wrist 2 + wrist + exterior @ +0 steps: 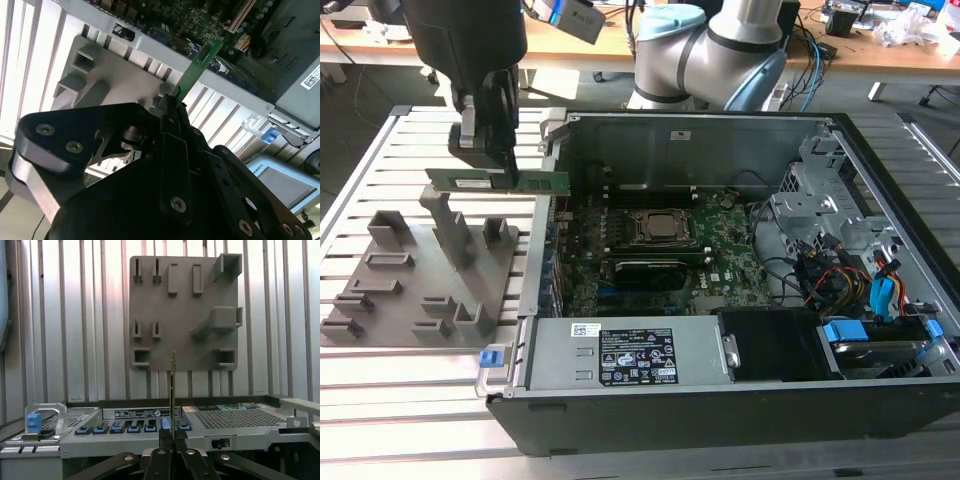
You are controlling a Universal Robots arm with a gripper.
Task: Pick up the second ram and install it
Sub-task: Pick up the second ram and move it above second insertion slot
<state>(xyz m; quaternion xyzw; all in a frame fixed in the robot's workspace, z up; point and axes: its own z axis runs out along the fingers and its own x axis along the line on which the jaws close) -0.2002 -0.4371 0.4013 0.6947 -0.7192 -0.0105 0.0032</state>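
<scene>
The second ram [495, 182], a thin green stick with a pale label, hangs level above the grey holder tray [390, 290], at the exterior view's left of the open computer case. My gripper [498, 160] is shut on its upper edge. In the second wrist view the ram [200, 62] juts out from between the black fingers [172, 117] toward the case. In the first wrist view the ram [173, 390] shows edge-on as a thin line rising from the closed fingertips [172, 435], with the tray [182, 295] beyond it. The motherboard [720, 262] lies inside the case.
The open case [720, 400] holds a CPU socket [662, 228], a power supply [630, 355], drive cages and bundled cables [840, 280] at the exterior view's right. The slatted white table [380, 400] carries the tray and the case. A desk with clutter stands behind.
</scene>
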